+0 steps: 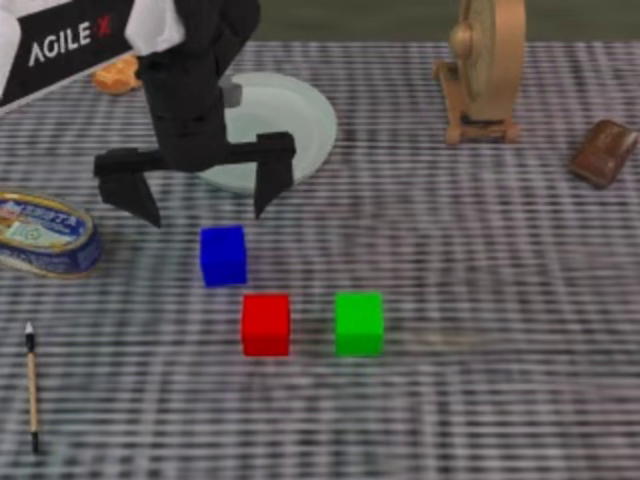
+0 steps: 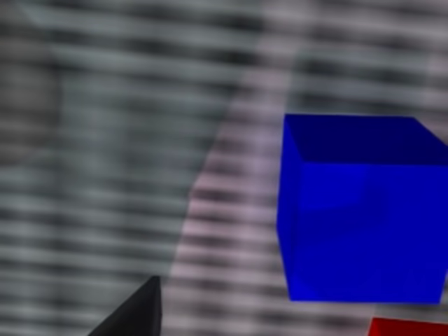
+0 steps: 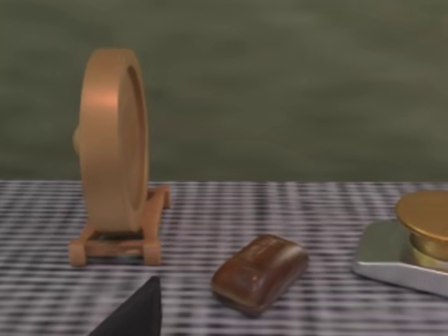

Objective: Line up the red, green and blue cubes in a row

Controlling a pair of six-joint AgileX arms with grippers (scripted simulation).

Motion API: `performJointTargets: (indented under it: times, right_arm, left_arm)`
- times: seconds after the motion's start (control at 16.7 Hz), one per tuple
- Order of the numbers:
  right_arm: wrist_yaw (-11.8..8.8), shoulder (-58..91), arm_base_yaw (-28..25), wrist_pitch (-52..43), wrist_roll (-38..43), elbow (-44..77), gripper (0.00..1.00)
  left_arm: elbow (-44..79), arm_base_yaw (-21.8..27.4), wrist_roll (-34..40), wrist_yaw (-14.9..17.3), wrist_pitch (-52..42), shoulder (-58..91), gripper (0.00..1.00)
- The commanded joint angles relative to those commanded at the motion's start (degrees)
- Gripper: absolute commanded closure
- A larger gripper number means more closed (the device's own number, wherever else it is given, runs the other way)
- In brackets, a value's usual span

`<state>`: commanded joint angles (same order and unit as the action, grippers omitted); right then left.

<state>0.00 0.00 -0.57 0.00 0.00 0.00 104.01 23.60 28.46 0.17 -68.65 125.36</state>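
The left gripper (image 1: 208,205) hangs with fingers spread wide just above the blue cube (image 1: 223,255), near a pale plate (image 1: 305,115). The red cube (image 1: 266,324) sits beside the blue cube's lower right corner; the green cube (image 1: 359,323) is just right of red. The right gripper is out of view.

- Left arm in upper left of top view, white and black casing, reaching down from top edge toward frame centre-left.
- Left gripper (image 1: 205,205) spread wide, fingers well apart, tips pointing toward lower part of frame.
- One dark finger (image 1: 140,190) at left, the other at right, black wrist block between and above them.
- Single dark fingertip (image 2: 136,311) at lower left of left wrist view.
- Right arm absent from top view; one dark fingertip (image 3: 136,311) at lower left of right wrist view.
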Motion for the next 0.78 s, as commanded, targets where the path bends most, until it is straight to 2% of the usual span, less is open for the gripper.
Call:
performJointTargets:
  times: [0.36, 0.78]
  right_arm:
    - [0.0, 0.0, 0.0, 0.0, 0.0, 0.0, 0.0]
    - [0.0, 0.0, 0.0, 0.0, 0.0, 0.0, 0.0]
  left_arm:
    - [-0.7, -0.2, -0.1, 0.0, 1.0, 0.4, 0.0]
    - [-9.9, -0.1, -0.2, 0.0, 14.8, 4.7, 0.0]
